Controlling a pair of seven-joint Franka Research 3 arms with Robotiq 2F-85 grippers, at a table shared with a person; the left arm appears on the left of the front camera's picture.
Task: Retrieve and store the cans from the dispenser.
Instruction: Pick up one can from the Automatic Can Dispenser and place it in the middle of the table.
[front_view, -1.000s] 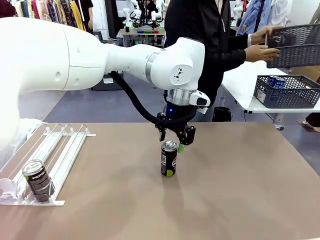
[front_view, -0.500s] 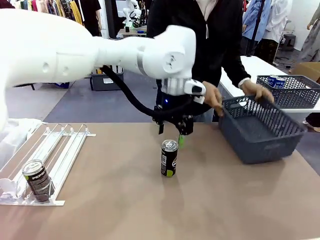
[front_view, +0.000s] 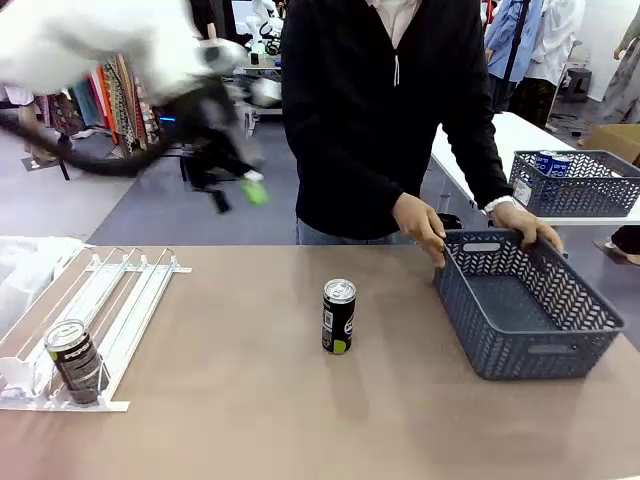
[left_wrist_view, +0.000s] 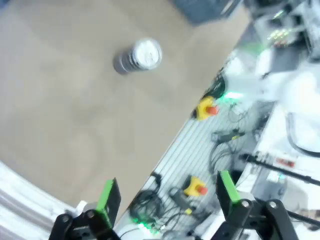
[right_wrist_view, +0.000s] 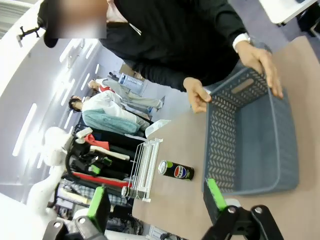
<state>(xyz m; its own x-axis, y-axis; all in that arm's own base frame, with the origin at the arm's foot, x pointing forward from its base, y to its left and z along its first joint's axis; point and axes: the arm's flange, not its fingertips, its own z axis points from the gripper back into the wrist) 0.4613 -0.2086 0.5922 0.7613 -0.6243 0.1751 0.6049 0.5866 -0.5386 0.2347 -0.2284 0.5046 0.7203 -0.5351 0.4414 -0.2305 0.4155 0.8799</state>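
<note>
A dark can (front_view: 339, 316) with a silver top stands upright at the table's middle, apart from both grippers. From above it appears as a can (left_wrist_view: 137, 56) far beyond my left gripper (left_wrist_view: 167, 195), whose jaws are open and empty. My left gripper (front_view: 235, 185) is a blur, high above the table's far left. A second dark can (front_view: 75, 362) rests at the low end of the white wire dispenser (front_view: 120, 300). My right gripper (right_wrist_view: 156, 200) is open and empty, and looks nearly level across the table, with the standing can (right_wrist_view: 176, 170) and the dispenser (right_wrist_view: 146, 167) in view.
A person across the table holds a grey lattice basket (front_view: 525, 310) with both hands (front_view: 420, 222) on its far rim; it sits on the table's right side. Another basket (front_view: 575, 182) with blue cans stands on a white table behind.
My left gripper has lifted off the standing can and swung up and to the left. The person has brought the grey basket down onto the table at the right.
</note>
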